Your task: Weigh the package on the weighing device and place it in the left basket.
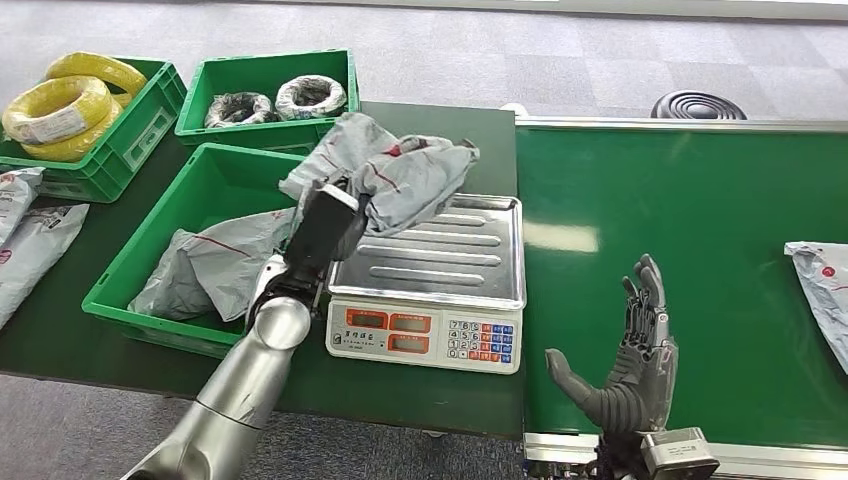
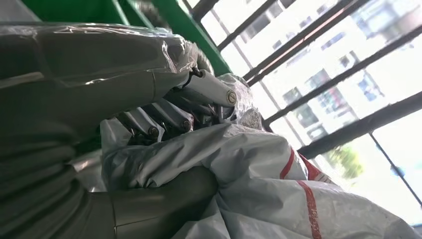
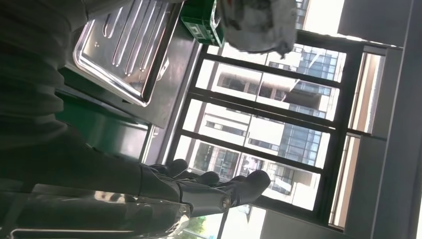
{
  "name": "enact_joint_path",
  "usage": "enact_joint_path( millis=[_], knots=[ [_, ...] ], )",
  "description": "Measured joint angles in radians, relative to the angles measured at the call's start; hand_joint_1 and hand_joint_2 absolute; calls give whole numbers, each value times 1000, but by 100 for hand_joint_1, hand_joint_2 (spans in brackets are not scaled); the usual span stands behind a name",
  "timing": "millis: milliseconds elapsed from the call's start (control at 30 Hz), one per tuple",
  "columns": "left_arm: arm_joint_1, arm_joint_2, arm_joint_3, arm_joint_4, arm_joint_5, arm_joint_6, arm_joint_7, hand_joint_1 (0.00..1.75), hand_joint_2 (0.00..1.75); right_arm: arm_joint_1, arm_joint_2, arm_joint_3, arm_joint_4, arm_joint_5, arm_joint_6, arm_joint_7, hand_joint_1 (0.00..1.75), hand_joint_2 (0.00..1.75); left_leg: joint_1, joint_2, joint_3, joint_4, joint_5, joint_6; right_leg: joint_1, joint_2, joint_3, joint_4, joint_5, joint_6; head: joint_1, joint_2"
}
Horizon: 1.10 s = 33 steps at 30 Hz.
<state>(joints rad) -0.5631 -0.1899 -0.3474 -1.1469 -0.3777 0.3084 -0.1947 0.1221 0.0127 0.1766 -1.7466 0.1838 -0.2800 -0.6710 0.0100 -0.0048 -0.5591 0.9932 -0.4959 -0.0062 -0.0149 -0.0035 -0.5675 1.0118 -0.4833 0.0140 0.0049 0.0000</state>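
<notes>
We hold the package (image 1: 400, 180) in the left hand (image 1: 325, 225), whose fingers are closed on the crumpled grey plastic at the package's near-left end; the left wrist view confirms fingers (image 2: 209, 89) and thumb clamped on the film. The package hangs above the rear-left corner of the scale (image 1: 430, 280), apparently clear of the steel pan, though we cannot tell whether its lower fold touches the pan. Its long axis runs roughly left to right, from the hand out over the pan.

The relation that governs the next move: the left basket (image 1: 150, 260) lies directly to the left of the hand, just beside the scale, with its near rim below the forearm. We judge that a short leftward carry would bring the package over it. The basket already contains another grey bag (image 1: 215, 265).

The right hand (image 1: 625, 375) rests over the green conveyor (image 1: 680, 220), fingers spread, holding nothing, well apart from the package.

Hidden or unclear: the scale display digits are unreadable, and the package's underside and the left palm are hidden.
</notes>
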Motion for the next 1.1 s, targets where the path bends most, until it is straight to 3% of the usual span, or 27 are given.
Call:
enact_joint_path(
  millis=[200, 500, 533, 567, 633, 667, 700, 867, 1100],
  knots=[
    [37, 58, 96, -201, -99, 71, 35, 175, 175, 24, 14, -8, 2, 25, -1, -1, 0, 175, 0, 0, 0, 0, 0, 0, 0, 0, 0, 0, 0, 0, 0, 0],
    [38, 135, 286, -202, -173, -10, 138, 162, 175, 30, 24, -19, 4, 41, 21, 16, 0, 175, 0, 1, 1, 0, 1, 0, 0, 0, 0, 0, 0, 0, 0, 0],
    [38, 140, 300, -195, -179, -12, 146, 154, 175, 29, 26, -21, 4, 43, 25, 19, 0, 175, 0, 1, 1, 0, 1, 0, 0, 0, 0, 0, 0, 0, 0, 0],
    [38, 144, 313, -189, -183, -14, 153, 125, 175, 28, 27, -22, 5, 44, 27, 21, 0, 175, 0, 0, 0, 0, 1, 0, 0, 0, 0, 0, 0, 0, 0, 0],
    [38, 150, 331, -178, -190, -16, 160, 44, 175, 27, 29, -24, 6, 45, 29, 23, 0, 175, 0, 0, 0, 0, 1, 0, 0, 0, 0, 0, 0, 0, 0, 0],
    [38, 153, 339, -173, -195, -16, 166, 12, 175, 26, 29, -25, 7, 46, 30, 23, 0, 175, 0, 0, 0, 0, 1, 0, 0, 0, 0, 0, 0, 0, 0, 0],
    [38, 156, 345, -169, -202, -14, 173, 0, 175, 25, 30, -27, 8, 46, 32, 24, 0, 175, 0, 0, 0, 0, 1, 0, 0, 0, 0, 0, 0, 0, 0, 0],
    [42, 163, 379, -151, -223, -4, 193, 0, 175, 22, 35, -31, 16, 52, 40, 36, 0, 175, 0, 0, 0, 0, 1, 0, 0, 0, 0, 0, 0, 0, 0, 0],
    [60, 162, 397, -159, -148, -30, 151, 0, 175, 26, 37, -39, 23, 64, 44, 40, 0, 175, 0, 1, 0, 0, 1, 0, 0, 0, 0, 0, 0, 0, 0, 0]
  ],
)
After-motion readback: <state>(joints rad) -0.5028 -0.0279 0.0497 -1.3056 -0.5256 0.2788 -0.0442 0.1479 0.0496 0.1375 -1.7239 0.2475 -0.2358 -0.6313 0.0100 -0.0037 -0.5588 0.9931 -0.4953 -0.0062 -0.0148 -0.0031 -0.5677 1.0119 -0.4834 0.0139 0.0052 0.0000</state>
